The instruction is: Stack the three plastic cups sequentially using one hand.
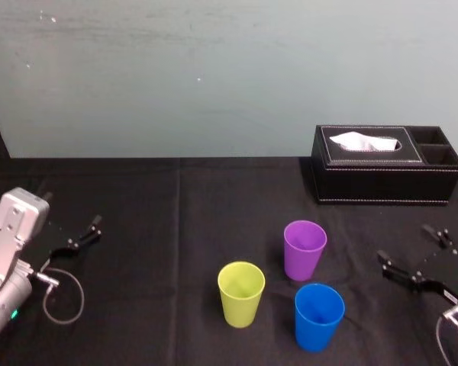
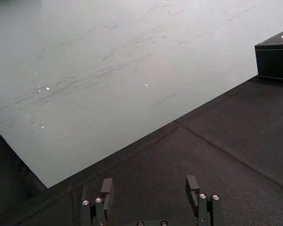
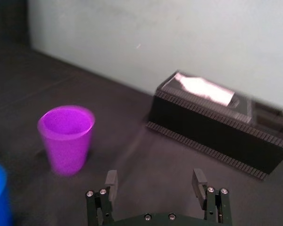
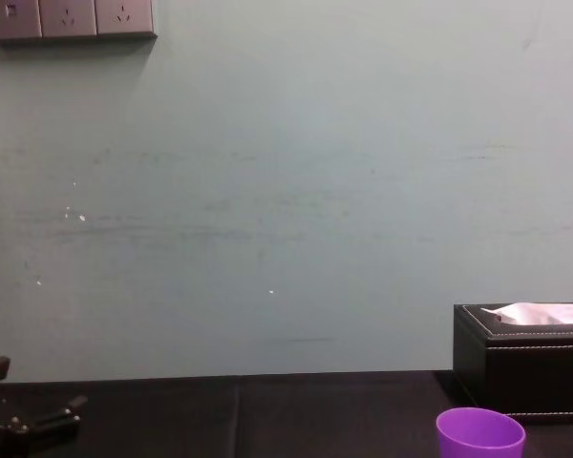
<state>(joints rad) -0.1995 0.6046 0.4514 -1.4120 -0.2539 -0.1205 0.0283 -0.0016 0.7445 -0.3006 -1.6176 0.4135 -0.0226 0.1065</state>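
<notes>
My right tool (image 1: 406,248) hangs wide open and empty near the table's (image 1: 153,229) right edge. The purple cup (image 1: 304,248), blue cup (image 1: 319,316) and yellow-green cup (image 1: 240,293) stand unstacked and close together at mid-table. Reaching in, I judge a spread finger could topple a neighbour. My left tool (image 1: 84,232) is parked open on the left.

Lit softly and evenly, indoors. Brightest on the pale wall (image 4: 286,191), flecked with tiny glinting specks. Dim across the matte black counter (image 1: 160,252); only faint shadow pooled beneath the purple cup (image 3: 66,139).
</notes>
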